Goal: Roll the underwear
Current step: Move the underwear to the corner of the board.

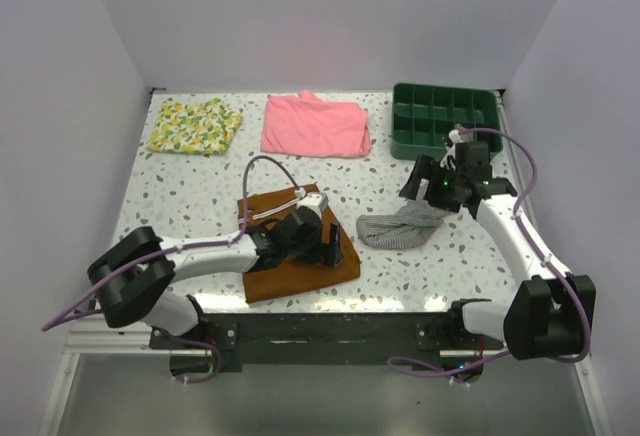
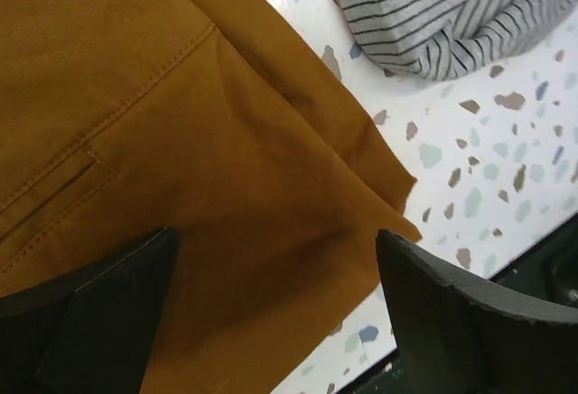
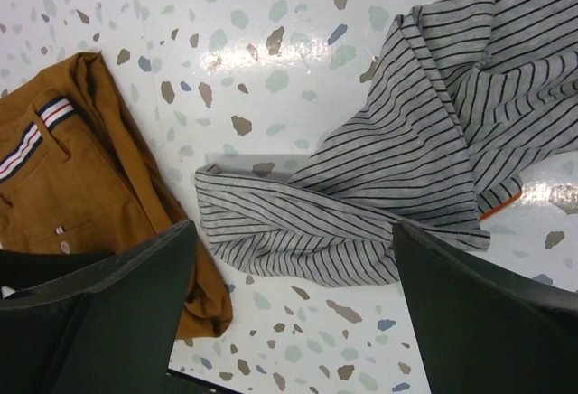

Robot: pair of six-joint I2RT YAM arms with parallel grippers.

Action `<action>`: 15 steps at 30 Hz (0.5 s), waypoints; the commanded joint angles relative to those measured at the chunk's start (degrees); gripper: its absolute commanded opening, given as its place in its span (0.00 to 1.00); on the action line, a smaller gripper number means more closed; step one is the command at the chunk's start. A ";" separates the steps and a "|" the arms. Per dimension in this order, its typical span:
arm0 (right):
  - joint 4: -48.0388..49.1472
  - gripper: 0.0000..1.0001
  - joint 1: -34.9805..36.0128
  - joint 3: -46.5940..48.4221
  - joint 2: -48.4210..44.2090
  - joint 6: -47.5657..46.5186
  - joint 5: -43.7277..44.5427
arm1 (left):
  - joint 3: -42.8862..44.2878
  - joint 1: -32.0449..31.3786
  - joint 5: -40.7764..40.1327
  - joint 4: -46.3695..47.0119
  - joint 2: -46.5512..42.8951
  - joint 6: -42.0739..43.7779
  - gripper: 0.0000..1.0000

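Right gripper [image 1: 424, 182] hangs over the terrazzo-pattern white table [image 1: 200, 196] with its jaws spread wide and nothing between them. In the right wrist view the right gripper [image 3: 291, 240] sits above the underwear [image 3: 379, 168], a grey-and-white finely striped knit garment, without touching it.

The underwear [image 1: 400, 226] lies crumpled and unrolled at centre-right of the table, below and just left of the right gripper in the top view. A thin reddish-orange mark shows at one edge of the fabric in the right wrist view.

Left gripper [image 1: 330, 241] is likewise released, jaws wide apart. In the left wrist view the left gripper [image 2: 275, 249] hovers over the rust-brown woven shorts [image 2: 181, 96], with stitched seams visible. Contact between the fingers and the shorts cannot be determined.

The shorts [image 1: 275, 281] lie flat at centre-front, near the underwear [image 2: 452, 14] with bare table between them.

At the far edge, left to right:
- a yellow floral-print cloth [image 1: 195, 126];
- a pink folded garment [image 1: 315, 124];
- a dark green plastic compartment tray [image 1: 445, 116].
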 commanded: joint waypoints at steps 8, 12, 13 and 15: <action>-1.36 0.95 0.19 3.49 0.93 -1.01 -5.44 | 0.01 -1.47 -8.81 2.67 7.06 -8.57 0.98; -0.66 0.95 0.10 2.70 1.11 -0.75 -7.02 | -4.12 0.11 -11.37 -0.85 5.48 -12.26 0.98; -0.40 0.95 0.28 2.62 1.11 -0.66 -7.20 | -5.26 1.16 -11.72 -1.12 4.87 -13.92 0.99; -0.65 0.95 0.19 3.05 1.72 -0.75 -7.47 | -8.87 2.66 -11.55 -0.86 3.29 -15.16 0.99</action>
